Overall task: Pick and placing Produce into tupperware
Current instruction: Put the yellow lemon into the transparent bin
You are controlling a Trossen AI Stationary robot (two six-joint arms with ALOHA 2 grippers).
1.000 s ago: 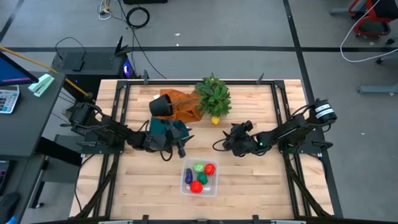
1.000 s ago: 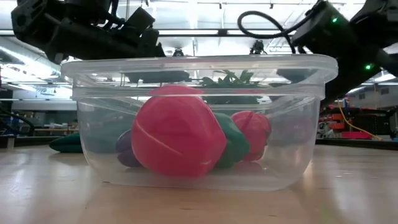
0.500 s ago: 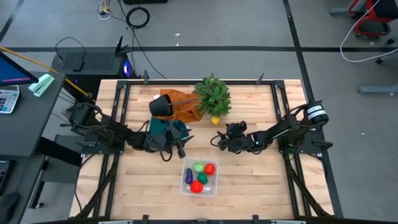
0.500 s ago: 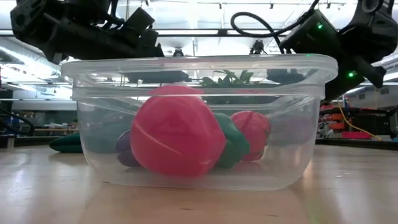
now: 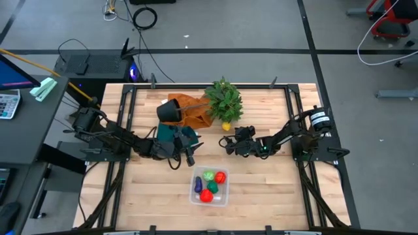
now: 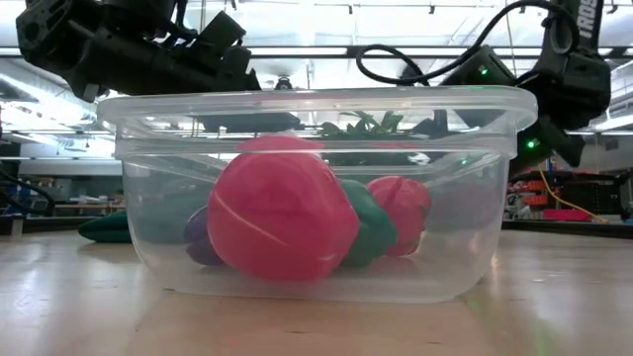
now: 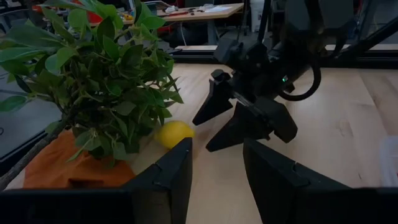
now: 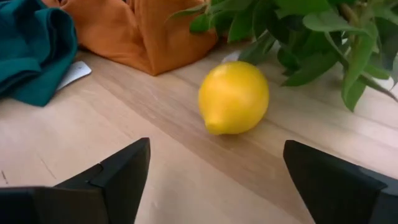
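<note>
The clear tupperware (image 5: 209,186) stands near the table's front and holds two red pieces (image 5: 206,194), a light green one (image 5: 208,175) and a purple one (image 5: 198,185). The yellow piece (image 8: 234,97) lies on the table beside the leafy plant (image 5: 225,99); it also shows in the high view (image 5: 226,126). My right gripper (image 5: 230,144) is open and empty, low over the table, its fingers pointing at the yellow piece a short way off. My left gripper (image 5: 190,155) is open and empty, to the left of the tupperware's far side.
A black pot (image 5: 170,110) lies tipped on an orange cloth (image 5: 192,109) at the back. A teal cloth (image 5: 176,133) lies beside my left gripper. The leafy plant's leaves hang close over the yellow piece. Bare wood lies to the right of the tupperware.
My right gripper has moved toward the table's left and far edge, opening as it nears the yellow piece. The produce in the tupperware has stayed still.
</note>
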